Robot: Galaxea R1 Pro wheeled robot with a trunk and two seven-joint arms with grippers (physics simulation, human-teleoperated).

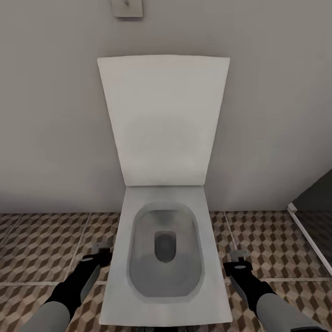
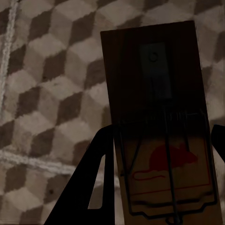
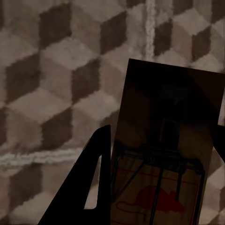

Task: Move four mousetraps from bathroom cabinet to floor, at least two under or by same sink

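The robot faces a white toilet [image 1: 163, 249] with its lid raised against a plain wall, and both arms hang low on either side of the bowl above the bathroom floor [image 1: 41, 249]. Each arm carries one trap. In the left wrist view the left pincer [image 2: 159, 154] is closed on a mousetrap [image 2: 157, 93], its dark fingers [image 2: 93, 183] pressing the board's two long edges near the end printed with a red mouse; the board's long axis runs straight out along the fingers, the bare end farthest from the wrist. In the right wrist view the right pincer [image 3: 161, 159] grips the second mousetrap [image 3: 168, 117] the same way, long axis in line with the fingers and slightly tilted. In both views the cube-patterned tiles lie behind the boards, so each trap points down toward the floor but appears to hang clear of it; how far above I cannot tell.

The relation that matters is that both traps are already in hand over the right floor surface, yet no sink is in sight here. My judgement is that the robot is in transit, and the base likely has to turn away from the toilet to find the basin before either trap is lowered flat and released
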